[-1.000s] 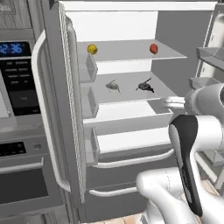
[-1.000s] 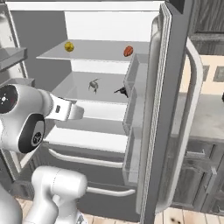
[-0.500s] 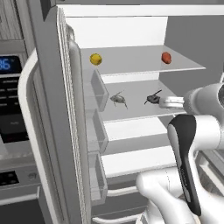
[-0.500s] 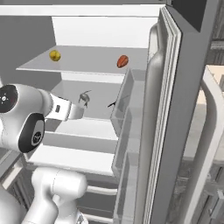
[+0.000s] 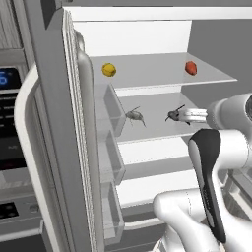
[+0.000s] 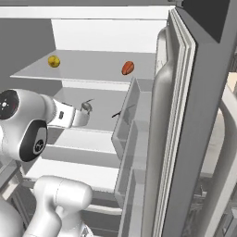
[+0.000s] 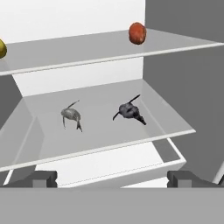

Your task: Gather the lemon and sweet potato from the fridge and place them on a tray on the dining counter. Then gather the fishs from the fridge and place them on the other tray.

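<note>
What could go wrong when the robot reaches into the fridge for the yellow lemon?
The lemon is round and sits far left on the top shelf, about midway between back and front, so a nudge might roll it off. The open gripper is level with the lower shelf, facing the two fish, so it must rise and could bump the top shelf's edge. The open fridge door stands close on the lemon's side.

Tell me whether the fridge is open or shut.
Open. The fridge shows its white inside, with the lemon and sweet potato on the upper shelf, and both doors swung outward.
</note>
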{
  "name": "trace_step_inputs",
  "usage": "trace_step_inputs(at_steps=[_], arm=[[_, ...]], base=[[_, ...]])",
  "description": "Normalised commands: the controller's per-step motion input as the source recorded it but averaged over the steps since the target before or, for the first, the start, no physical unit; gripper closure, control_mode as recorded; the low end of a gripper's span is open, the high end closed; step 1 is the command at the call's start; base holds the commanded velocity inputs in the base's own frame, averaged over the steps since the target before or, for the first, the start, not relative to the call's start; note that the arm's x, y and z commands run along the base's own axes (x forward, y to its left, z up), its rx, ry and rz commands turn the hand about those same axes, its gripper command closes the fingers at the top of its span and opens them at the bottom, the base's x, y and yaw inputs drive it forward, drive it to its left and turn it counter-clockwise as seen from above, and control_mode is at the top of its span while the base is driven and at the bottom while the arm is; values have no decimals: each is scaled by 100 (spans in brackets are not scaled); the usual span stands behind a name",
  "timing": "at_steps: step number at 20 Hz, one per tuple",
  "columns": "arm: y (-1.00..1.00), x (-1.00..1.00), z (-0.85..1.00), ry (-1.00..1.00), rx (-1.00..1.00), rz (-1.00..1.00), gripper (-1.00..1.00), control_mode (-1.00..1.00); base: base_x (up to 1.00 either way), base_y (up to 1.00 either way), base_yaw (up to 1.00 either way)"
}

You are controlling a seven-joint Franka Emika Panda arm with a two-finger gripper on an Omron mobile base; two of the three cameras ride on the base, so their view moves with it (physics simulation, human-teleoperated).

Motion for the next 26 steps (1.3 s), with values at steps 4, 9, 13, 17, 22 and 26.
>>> trace_step_inputs(at_steps=[4, 9, 13, 17, 22, 26], arm=[[0, 0, 0, 0, 0, 0, -100, 100], [-19, 31, 0, 0, 1, -2, -100, -100], [-23, 49, 0, 6, 0, -5, -100, -100], [-27, 22, -8, 17, 0, -5, -100, -100], [-26, 1, -30, 18, 0, 0, -100, -100], [-16, 10, -29, 10, 0, 3, -100, -100]], base=[[66, -2, -4], [26, -2, -2], [0, 0, 0], [0, 0, 0], [0, 0, 0], [0, 0, 0]])
